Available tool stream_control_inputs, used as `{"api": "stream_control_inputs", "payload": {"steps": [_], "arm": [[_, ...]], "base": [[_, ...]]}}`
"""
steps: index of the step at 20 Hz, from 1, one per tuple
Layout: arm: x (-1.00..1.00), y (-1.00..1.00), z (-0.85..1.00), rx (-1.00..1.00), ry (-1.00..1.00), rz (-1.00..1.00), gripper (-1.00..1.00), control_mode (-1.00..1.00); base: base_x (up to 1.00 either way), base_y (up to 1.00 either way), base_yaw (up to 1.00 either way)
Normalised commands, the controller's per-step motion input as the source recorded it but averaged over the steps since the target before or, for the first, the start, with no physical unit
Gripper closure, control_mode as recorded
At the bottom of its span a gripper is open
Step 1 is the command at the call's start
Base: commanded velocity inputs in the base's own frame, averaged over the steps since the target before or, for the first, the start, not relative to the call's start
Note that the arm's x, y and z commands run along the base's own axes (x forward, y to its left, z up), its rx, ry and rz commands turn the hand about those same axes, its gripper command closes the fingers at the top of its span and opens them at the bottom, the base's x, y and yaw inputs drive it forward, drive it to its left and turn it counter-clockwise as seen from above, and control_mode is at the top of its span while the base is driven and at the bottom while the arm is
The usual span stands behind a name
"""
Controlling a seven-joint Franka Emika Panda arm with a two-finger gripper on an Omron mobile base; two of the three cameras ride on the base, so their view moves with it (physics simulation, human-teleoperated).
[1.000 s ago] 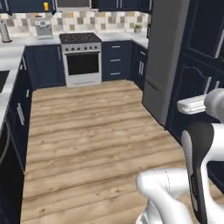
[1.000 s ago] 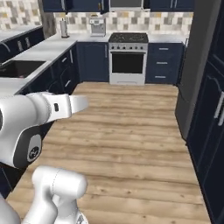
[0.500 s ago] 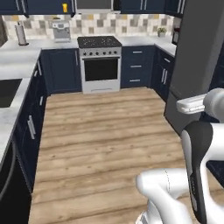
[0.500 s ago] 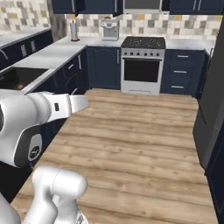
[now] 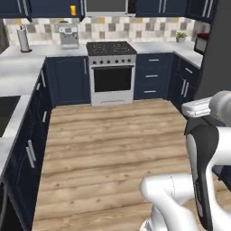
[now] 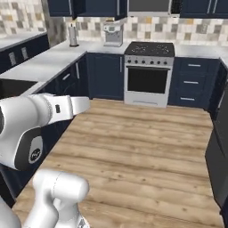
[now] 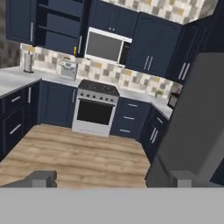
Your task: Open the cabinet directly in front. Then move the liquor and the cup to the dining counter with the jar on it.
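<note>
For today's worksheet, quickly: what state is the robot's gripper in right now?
Gripper: open, jaws wide apart, holding nothing, aimed across the kitchen floor toward the stove.

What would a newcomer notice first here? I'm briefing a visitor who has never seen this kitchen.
The steel stove at the middle of the far wall, flanked by navy cabinets. Then the wide wooden floor before it, and the robot's white arm low in the foreground. An open upper cabinet hangs left of the microwave.
</note>
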Motion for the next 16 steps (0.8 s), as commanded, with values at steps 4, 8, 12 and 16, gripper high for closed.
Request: {"api": "stream_control_inputs", "payload": {"steps": [4,8,12,16], "arm": [[0.0,0.0,0.0,0.0,0.0,0.0,-1.0,1.0],[0.0,0.0,0.0,0.0,0.0,0.0,-1.0,1.0],[0.0,0.0,0.0,0.0,0.0,0.0,-1.0,1.0],[0.0,0.0,0.0,0.0,0.0,0.0,-1.0,1.0]], "base": [[1.0,0.0,0.04],[1.0,0.0,0.02],[1.0,0.0,0.02],[1.0,0.0,0.01]]}}
